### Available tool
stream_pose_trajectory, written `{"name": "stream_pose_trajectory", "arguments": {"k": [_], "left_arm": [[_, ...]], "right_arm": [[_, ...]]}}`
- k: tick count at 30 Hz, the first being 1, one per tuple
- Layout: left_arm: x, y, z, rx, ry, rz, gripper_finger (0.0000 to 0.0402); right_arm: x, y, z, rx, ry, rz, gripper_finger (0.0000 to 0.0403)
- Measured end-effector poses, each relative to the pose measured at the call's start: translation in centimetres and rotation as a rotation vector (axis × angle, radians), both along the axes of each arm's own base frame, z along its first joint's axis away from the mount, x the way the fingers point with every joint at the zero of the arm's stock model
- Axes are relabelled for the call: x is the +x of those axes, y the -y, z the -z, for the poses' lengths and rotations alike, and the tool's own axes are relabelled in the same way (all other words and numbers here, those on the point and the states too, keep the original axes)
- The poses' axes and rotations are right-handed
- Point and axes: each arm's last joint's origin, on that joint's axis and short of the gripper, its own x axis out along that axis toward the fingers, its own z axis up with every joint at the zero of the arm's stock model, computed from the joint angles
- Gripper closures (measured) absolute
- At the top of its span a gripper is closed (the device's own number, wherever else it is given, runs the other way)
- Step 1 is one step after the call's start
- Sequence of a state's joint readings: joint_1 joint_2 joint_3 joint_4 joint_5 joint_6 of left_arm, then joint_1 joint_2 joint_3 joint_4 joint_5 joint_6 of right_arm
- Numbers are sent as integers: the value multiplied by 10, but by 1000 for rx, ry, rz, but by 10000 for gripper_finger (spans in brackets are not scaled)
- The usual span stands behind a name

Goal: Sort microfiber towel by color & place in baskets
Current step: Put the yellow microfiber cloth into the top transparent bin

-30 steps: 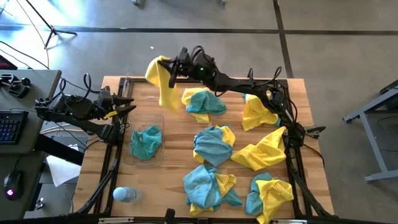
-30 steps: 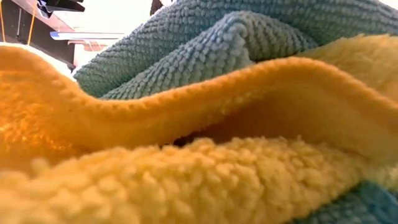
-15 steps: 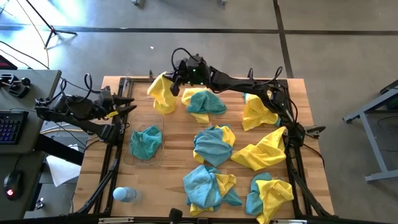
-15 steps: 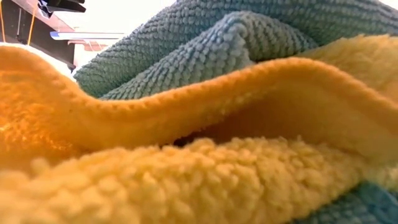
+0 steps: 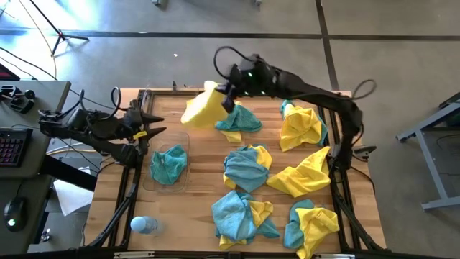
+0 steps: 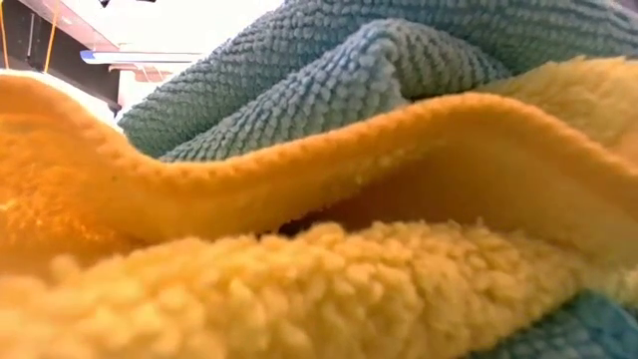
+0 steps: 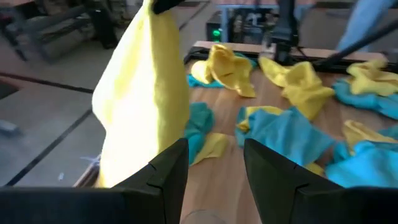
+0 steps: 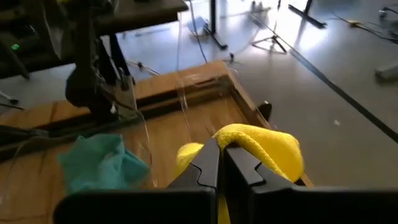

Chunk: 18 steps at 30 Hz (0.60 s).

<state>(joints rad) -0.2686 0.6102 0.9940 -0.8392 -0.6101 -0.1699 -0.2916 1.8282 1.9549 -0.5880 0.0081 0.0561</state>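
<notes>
The right gripper (image 5: 228,98) pinched a yellow towel (image 5: 203,111) above the table's (image 5: 201,155) eleven o'clock area. The left gripper (image 5: 152,124), fingers parted and empty, waited at nine o'clock above a basket (image 5: 185,160) containing a teal towel (image 5: 168,164).

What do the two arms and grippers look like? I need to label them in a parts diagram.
Both arms are dark, jointed and slim, with black cables looping along them. The left gripper has two black pointed fingers and a small yellow mark by its base. The right gripper has black, blocky fingers, and a green light glows at its wrist.

Around the sorting area
A pale blue bottle (image 5: 144,224) lies on the wooden tabletop (image 5: 205,162); a keyboard (image 5: 10,146) sits alongside.
</notes>
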Motion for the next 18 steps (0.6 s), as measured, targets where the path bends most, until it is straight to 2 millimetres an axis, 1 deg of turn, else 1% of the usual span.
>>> {"name": "stream_pose_trajectory", "arguments": {"k": [3,6,10,14,18], "left_arm": [[6,1,-6,-24,-10,25,259],[14,1,-9,-44,-18,39,259],[34,2,-8,-60,-30,77,259],[64,2,-8,-50,-9,103,259],[101,0,-12,2,97,101,259]], "right_arm": [[-23,-32,1,3,-37,59,403],[-54,-62,5,32,-31,106,403],[-98,-95,7,71,42,145,403],[-131,-118,5,61,138,117,403],[-148,-126,9,40,153,83,403]]}}
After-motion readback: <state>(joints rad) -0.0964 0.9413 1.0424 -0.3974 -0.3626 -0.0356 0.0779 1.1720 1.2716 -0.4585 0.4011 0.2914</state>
